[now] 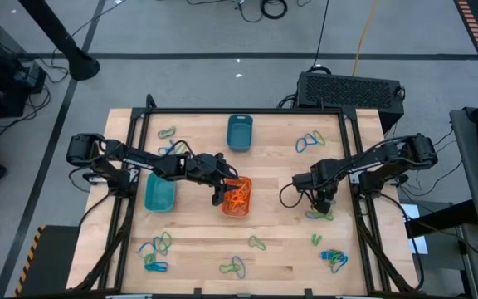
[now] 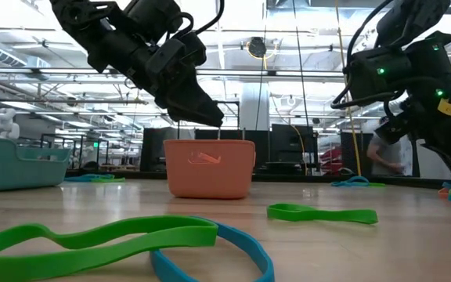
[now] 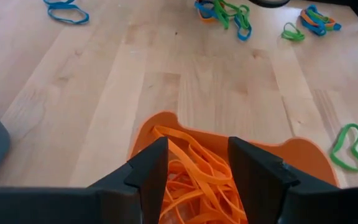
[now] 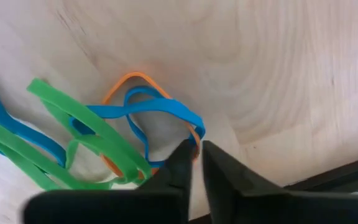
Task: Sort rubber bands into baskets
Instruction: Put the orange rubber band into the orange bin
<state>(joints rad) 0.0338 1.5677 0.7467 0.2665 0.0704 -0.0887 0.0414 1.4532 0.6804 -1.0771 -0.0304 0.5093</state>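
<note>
My left gripper [image 1: 219, 193] [image 3: 197, 177] is open and empty just above the left side of the orange basket [image 1: 237, 198] [image 2: 210, 167], which holds several orange rubber bands [image 3: 191, 168]. My right gripper [image 1: 323, 208] [image 4: 196, 152] is down at the table on a small tangle of orange, blue and green rubber bands [image 1: 320, 215] [image 4: 104, 143] right of centre, its fingers almost together. The turquoise basket [image 1: 160, 193] stands left of the orange one. The dark teal basket [image 1: 239, 131] stands at the far middle. My right gripper comes from above, pointing down, with its fingertips [image 4: 182, 152] at the end bend of the orange band [image 4: 196, 134], where the blue band crosses it. The band runs in between the tips, which hide the contact itself. The tangle lies flat on the table.
Loose band clusters lie at the far left [image 1: 167, 133], far right [image 1: 309, 141], near left [image 1: 154, 249], near middle [image 1: 235, 266] and near right [image 1: 333, 259]. In the low view, green and blue bands [image 2: 116, 235] lie close in front. A person [image 2: 382, 153] stands beyond the table.
</note>
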